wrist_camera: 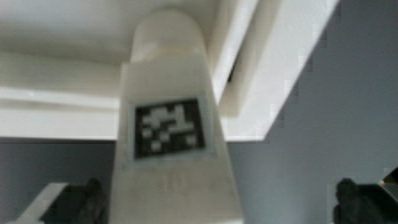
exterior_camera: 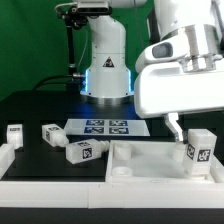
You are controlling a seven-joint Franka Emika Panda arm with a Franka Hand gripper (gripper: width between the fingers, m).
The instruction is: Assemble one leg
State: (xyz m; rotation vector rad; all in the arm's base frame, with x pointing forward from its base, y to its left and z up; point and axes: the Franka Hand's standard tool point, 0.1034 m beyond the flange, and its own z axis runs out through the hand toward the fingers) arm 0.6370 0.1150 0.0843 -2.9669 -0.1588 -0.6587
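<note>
Though its fingertips are cropped, the tool straddles the leg.

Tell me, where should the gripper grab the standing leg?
Probably its upper half, coming straight down from above. The leg stands upright, and its flat opposite faces suit a pinch. In the wrist view the open gripper straddles it, jaws on either side.
</note>
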